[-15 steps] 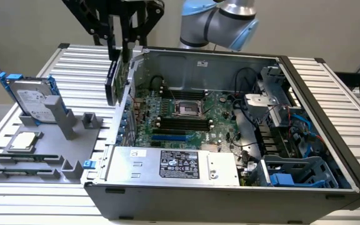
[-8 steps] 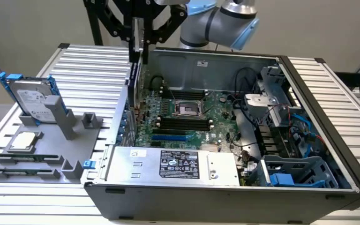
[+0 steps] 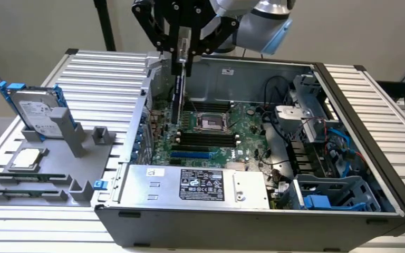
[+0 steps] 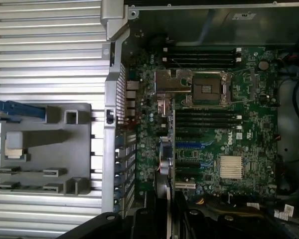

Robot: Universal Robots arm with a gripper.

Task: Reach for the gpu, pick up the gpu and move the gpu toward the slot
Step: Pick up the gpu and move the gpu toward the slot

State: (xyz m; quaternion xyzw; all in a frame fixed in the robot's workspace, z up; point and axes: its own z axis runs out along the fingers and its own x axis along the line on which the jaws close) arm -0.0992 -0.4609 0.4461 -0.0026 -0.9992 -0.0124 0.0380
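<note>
Gripper (image 3: 182, 52) fingers hang straight down from the arm at the top of the exterior view, pinching the upper edge of the gpu (image 3: 180, 89). The card hangs on edge, a thin dark vertical strip with its silver bracket end up between the fingers, suspended over the rear left part of the open computer case (image 3: 371, 158) and above the green motherboard (image 3: 217, 132). Whether its lower edge touches the board cannot be told. The arm's grey wrist joints sit just behind the gripper, angled toward the exterior view's right. On the power supply (image 3: 195, 184) at the case front, a black-and-white label carries print too small to read. In the wrist view, a white "DELL" mark shows on the motherboard. On the ribbed metal worktop (image 3: 104, 68), to the exterior view's left, a grey parts holder (image 3: 55, 174) carries a silver hard drive (image 3: 37, 110) with blue rails and a square processor chip (image 3: 27, 158).
</note>
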